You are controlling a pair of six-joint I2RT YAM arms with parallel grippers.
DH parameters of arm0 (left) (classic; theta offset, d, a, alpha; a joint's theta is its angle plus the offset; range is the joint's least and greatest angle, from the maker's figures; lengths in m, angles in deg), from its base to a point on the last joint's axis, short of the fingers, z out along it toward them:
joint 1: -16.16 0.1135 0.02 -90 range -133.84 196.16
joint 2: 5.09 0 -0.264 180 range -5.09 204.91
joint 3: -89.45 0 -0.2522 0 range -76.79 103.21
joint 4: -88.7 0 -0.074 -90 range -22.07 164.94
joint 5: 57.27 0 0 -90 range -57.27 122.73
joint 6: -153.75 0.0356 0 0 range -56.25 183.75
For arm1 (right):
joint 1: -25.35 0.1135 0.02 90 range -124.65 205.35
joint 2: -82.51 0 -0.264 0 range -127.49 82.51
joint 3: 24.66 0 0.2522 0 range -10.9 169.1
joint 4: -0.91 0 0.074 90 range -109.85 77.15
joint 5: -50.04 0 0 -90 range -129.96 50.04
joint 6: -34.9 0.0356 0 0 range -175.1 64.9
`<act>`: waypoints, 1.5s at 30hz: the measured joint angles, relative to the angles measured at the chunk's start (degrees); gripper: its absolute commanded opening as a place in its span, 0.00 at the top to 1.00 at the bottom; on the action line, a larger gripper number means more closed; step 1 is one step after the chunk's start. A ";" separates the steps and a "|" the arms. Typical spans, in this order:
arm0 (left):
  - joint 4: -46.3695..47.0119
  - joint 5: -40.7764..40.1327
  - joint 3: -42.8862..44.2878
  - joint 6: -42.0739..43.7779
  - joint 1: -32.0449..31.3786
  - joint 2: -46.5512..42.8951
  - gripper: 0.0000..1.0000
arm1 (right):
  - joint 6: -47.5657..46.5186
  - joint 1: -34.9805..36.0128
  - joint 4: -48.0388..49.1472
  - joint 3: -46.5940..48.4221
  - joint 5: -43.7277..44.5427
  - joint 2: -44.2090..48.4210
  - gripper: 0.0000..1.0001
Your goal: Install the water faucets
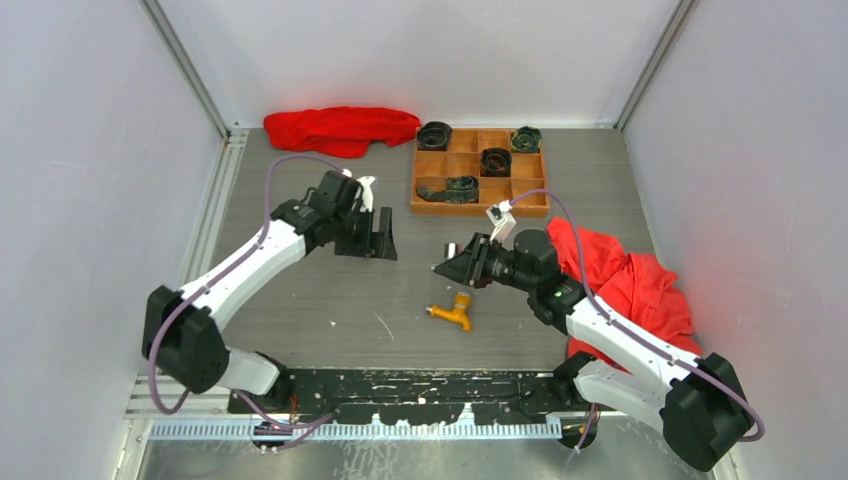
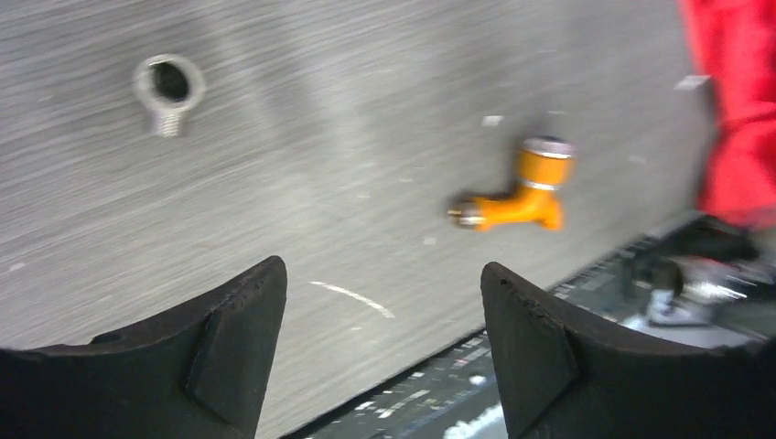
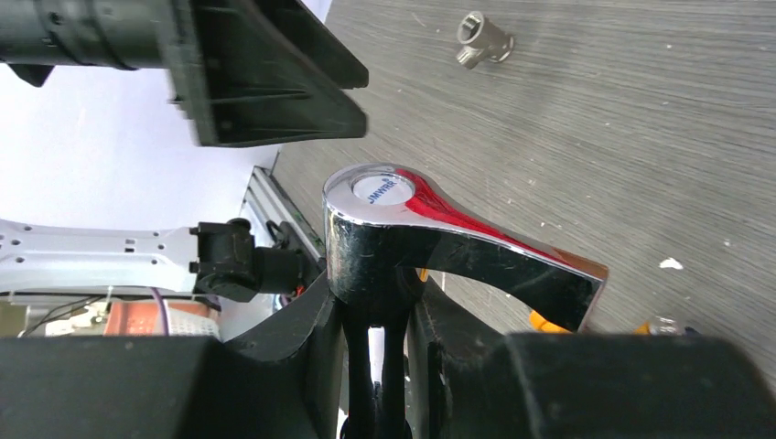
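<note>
The shiny silver water faucet [image 3: 458, 233], with a small lever handle and a round cap, stands upright between the fingers of my right gripper [image 3: 375, 311], which is shut on its stem and held above the table's middle [image 1: 450, 262]. The orange-yellow faucet [image 1: 452, 312] with the bent spout lies loose on the grey table, just in front of both grippers; in the left wrist view the orange-yellow faucet [image 2: 517, 187] shows ahead and to the right. My left gripper [image 1: 385, 240] hangs open and holds nothing [image 2: 382, 274], facing the right gripper.
A small threaded metal fitting [image 2: 169, 87] lies on the table. A wooden compartment tray [image 1: 430, 195] with dark rolled items sits at the back. One red cloth [image 1: 340, 128] lies at the back left, another [image 1: 625, 280] beside the right arm.
</note>
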 measured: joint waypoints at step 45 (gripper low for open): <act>-2.95 -13.03 11.82 10.14 4.85 31.41 0.65 | -5.64 -0.07 -13.42 1.05 5.84 1.31 0.99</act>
